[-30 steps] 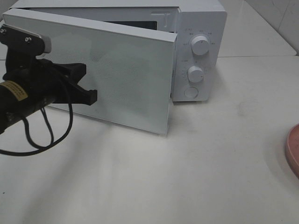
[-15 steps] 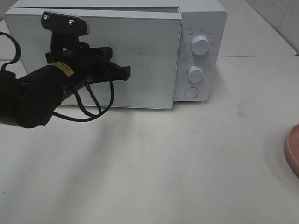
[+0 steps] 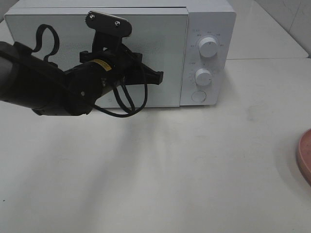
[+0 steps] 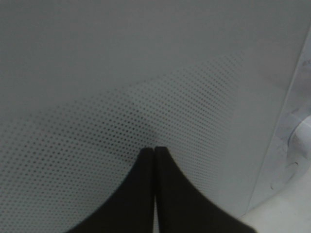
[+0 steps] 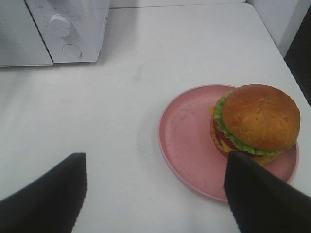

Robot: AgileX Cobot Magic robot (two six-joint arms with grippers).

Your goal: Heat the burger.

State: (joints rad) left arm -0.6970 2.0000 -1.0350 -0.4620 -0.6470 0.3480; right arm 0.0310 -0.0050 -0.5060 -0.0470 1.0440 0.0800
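The burger (image 5: pixel 260 116), with a golden-brown bun, lettuce and cheese, sits on one side of a round pink plate (image 5: pixel 187 136). It shows only in the right wrist view. My right gripper (image 5: pixel 153 160) hovers open above the table beside the plate, holding nothing. The white microwave (image 3: pixel 209 19) stands at the back of the table with its door (image 3: pixel 165 43) flat against the front. My left gripper (image 3: pixel 159 76) is shut and empty. Its joined tips (image 4: pixel 154 149) rest against the dotted door panel (image 4: pixel 170 87).
Two dials (image 3: pixel 209 47) (image 3: pixel 203 76) and a round button (image 3: pixel 198 96) line the microwave's right panel. The edge of the pink plate (image 3: pixel 305 155) shows at the right border of the high view. A black cable (image 3: pixel 129 104) loops under the left arm.
The microwave door has swung from half open to flat against the front. My left gripper travelled right along with it, staying shut. The right gripper's opening is unchanged.
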